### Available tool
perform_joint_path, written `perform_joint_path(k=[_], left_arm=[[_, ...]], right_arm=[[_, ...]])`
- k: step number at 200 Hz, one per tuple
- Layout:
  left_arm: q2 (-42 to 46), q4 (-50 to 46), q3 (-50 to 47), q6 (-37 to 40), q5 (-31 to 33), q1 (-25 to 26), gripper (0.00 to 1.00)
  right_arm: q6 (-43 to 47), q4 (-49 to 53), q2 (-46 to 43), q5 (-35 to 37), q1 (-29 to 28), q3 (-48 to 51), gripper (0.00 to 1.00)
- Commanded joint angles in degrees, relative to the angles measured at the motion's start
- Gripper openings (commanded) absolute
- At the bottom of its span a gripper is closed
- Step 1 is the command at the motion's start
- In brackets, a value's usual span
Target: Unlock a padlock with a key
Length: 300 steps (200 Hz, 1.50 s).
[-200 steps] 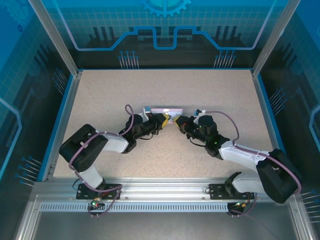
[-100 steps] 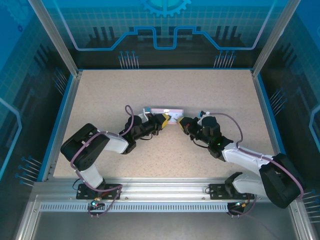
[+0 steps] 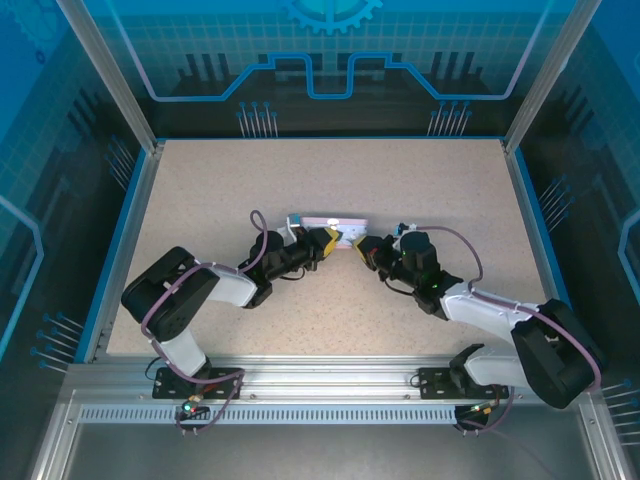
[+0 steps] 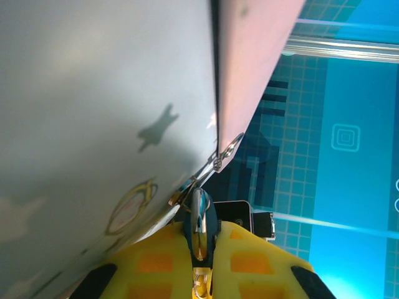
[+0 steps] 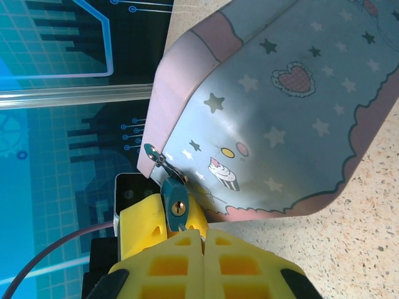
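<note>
In the middle of the bench (image 3: pixel 200 200), the tiny dark bluish metal padlock (image 5: pixel 176 200) on the pale lavender tin (image 5: pixel 299 112) is being clamped steady by the left tool (image 4: pixel 199 242). In this way its keyhole (image 5: pixel 178 209) is being offered to the right tool (image 5: pixel 202 242), whose fingers are being pressed together. Whether a key is being held there cannot be told.

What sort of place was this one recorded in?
Probably an enclosed robot test cell or demo booth: a speckled tabletop, an aluminium frame along its near edge, and blue circuit-pattern panels walling it in.
</note>
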State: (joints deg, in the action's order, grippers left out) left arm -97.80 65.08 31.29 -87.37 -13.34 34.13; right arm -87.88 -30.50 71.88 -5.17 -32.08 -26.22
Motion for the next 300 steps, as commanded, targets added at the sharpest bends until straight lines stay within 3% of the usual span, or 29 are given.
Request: perform_joint_path(k=[1,300], left_arm=[[-0.1,6.8,0.8,-0.8,-0.9,-0.3,0.00],[-0.3,7.7,0.7,-0.9,-1.1,0.1,0.00]], right_arm=[[0.5,-0.7,0.8,-0.8,0.8,-2.3,0.00],[0.2,-2.5,6.5,-0.4,-1.0,-5.3,0.00]])
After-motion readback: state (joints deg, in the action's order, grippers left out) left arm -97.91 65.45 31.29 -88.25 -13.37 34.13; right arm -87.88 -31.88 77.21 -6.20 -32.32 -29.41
